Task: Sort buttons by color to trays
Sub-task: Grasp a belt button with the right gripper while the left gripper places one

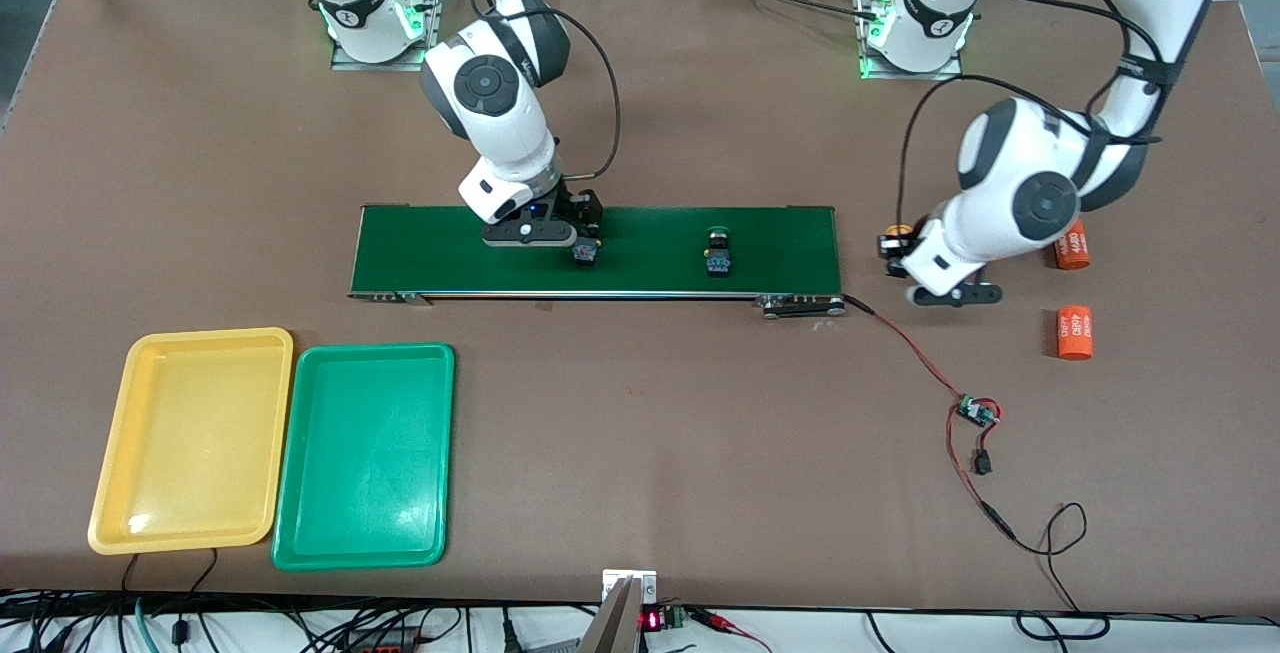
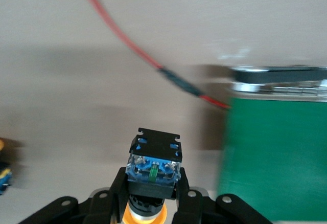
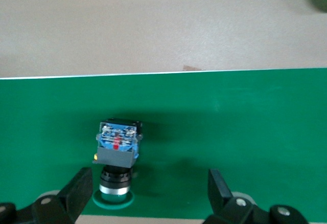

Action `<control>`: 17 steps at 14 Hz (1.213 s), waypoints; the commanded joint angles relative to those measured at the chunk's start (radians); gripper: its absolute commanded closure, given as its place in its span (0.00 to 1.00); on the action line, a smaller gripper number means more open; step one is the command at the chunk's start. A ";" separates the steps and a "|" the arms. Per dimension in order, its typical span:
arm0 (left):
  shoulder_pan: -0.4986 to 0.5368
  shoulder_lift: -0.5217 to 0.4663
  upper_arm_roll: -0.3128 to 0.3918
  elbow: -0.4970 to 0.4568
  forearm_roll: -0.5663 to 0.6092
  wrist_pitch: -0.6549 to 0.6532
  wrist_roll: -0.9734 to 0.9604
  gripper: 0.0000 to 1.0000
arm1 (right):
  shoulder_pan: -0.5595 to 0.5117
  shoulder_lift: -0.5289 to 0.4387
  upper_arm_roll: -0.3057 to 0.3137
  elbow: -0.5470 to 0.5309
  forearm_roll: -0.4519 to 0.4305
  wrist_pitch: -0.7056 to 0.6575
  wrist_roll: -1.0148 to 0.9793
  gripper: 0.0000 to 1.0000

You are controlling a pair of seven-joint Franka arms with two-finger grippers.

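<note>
Off the conveyor belt [image 1: 600,251] end, left end effector [image 2: 152,203] pinching yellow-capped button [image 2: 153,166], cap plain wrist-side and in front view; right end effector [image 3: 150,189] spread over green-capped button [image 3: 118,152].

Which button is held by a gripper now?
The yellow-capped button, clamped in the left gripper. The conveyor belt's two buttons lie free.
</note>
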 commanded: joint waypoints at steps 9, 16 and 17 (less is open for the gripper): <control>-0.164 0.081 -0.016 0.074 -0.171 -0.009 -0.017 1.00 | 0.029 0.103 -0.009 0.023 0.000 0.134 0.013 0.20; -0.185 0.164 -0.009 0.118 -0.043 0.063 -0.017 1.00 | -0.003 0.046 -0.020 0.025 0.000 0.074 -0.035 0.84; -0.185 0.168 -0.007 0.118 -0.038 0.063 -0.020 1.00 | -0.024 0.022 -0.020 0.035 0.000 0.044 -0.055 0.84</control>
